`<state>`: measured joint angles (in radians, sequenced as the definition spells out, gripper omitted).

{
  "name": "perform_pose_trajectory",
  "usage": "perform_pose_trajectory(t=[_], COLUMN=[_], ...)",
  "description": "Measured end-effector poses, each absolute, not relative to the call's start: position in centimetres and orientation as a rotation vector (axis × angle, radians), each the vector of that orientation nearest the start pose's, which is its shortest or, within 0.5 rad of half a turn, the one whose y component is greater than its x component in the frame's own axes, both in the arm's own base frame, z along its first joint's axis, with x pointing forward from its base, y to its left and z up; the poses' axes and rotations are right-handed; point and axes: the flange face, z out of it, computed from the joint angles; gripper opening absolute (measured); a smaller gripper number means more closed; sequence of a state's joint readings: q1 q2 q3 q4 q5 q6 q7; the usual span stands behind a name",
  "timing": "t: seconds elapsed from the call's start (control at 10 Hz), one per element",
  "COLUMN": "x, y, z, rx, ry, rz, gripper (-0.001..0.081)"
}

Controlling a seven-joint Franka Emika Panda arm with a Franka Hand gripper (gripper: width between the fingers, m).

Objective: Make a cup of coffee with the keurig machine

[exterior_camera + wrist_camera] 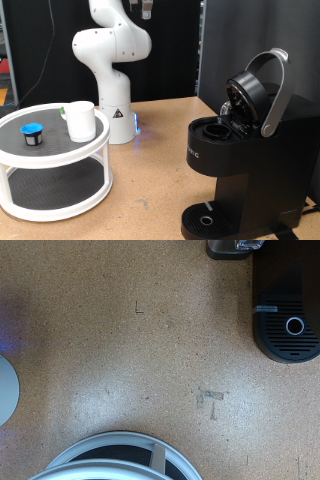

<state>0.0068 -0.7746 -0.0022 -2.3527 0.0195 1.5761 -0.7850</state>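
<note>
Arm (108,50): upright on the table, reaching up past the exterior view's top.
Gripper: mostly out of sight; can't tell apart or together.
Coffee maker (240,150): exterior view's right, lid (262,90) up.
Cup (80,121): top tier of the round stand (55,185), exterior view's left, beside the pod (33,133).

the cup (80,120) and pod (33,133) sit on the tiered stand (55,195), exterior view's left; keurig machine (240,160) right
</note>
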Motion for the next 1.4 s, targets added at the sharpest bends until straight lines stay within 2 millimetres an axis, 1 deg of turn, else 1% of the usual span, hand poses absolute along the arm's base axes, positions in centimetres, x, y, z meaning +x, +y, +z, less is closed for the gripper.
perform_pose_trajectory(t=[0.1,0.2,0.6,0.7,0.9,1.0,1.2,1.4], x=[31.0,30.9,30.2,30.1,30.1,30.3,30.4,30.2], y=[0.1,-0.8,-7.6,-8.4,-8.5,-9.3,-12.4,-15.5], z=[58.9,58.8,58.9,59.1,58.8,58.5,57.5,56.6], rx=[-2.876,-2.856,-2.832,-2.825,-2.832,-2.853,-2.872,-2.837], ry=[-1.2,-1.209,-1.291,-1.302,-1.301,-1.297,-1.292,-1.319], rz=[-0.009,-0.01,0.054,0.043,0.043,0.019,0.012,0.006], gripper=[0.0801,0.0801,0.0801,0.0801,0.0801,0.0801,0.0801,0.0801])
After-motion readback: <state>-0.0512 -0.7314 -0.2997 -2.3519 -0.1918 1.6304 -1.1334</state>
